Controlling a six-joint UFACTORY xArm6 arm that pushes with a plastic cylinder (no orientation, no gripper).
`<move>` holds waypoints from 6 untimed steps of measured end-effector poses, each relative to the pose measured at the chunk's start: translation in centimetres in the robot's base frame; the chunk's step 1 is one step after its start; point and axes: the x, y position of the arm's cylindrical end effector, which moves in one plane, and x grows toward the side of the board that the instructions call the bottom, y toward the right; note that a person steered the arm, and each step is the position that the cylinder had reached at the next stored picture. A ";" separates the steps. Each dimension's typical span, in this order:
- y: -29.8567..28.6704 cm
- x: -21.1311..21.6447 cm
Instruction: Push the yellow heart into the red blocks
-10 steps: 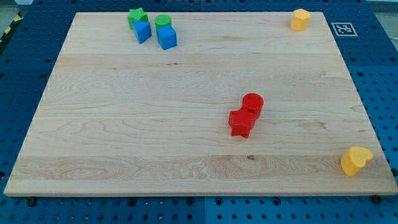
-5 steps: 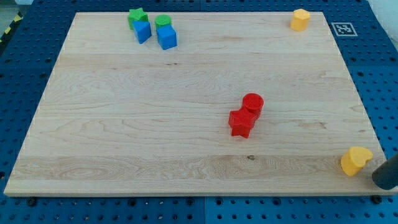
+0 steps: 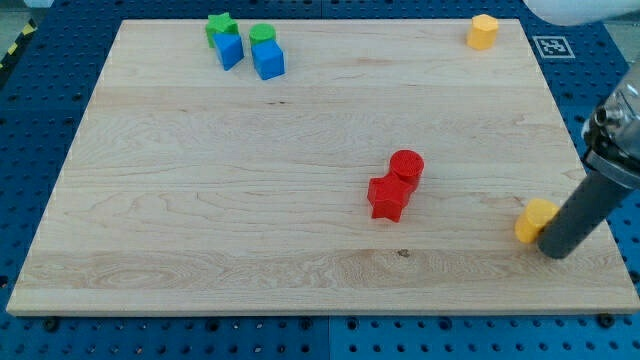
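The yellow heart lies near the board's right edge, low in the view, partly hidden by the rod. My tip is right against the heart's right side, slightly below it. The red cylinder and the red star touch each other near the board's middle, well to the left of the heart.
A second yellow block sits at the top right corner of the wooden board. Two green blocks and two blue blocks cluster at the top left. The arm's body reaches in from the view's right.
The rod has come in from the bottom right and moved up and left. The yellow heart has slid up and left from the board's bottom right corner.
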 end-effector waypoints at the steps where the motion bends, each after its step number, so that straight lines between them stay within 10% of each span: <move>1: -0.2 -1.9; 6: 0.1 -10.8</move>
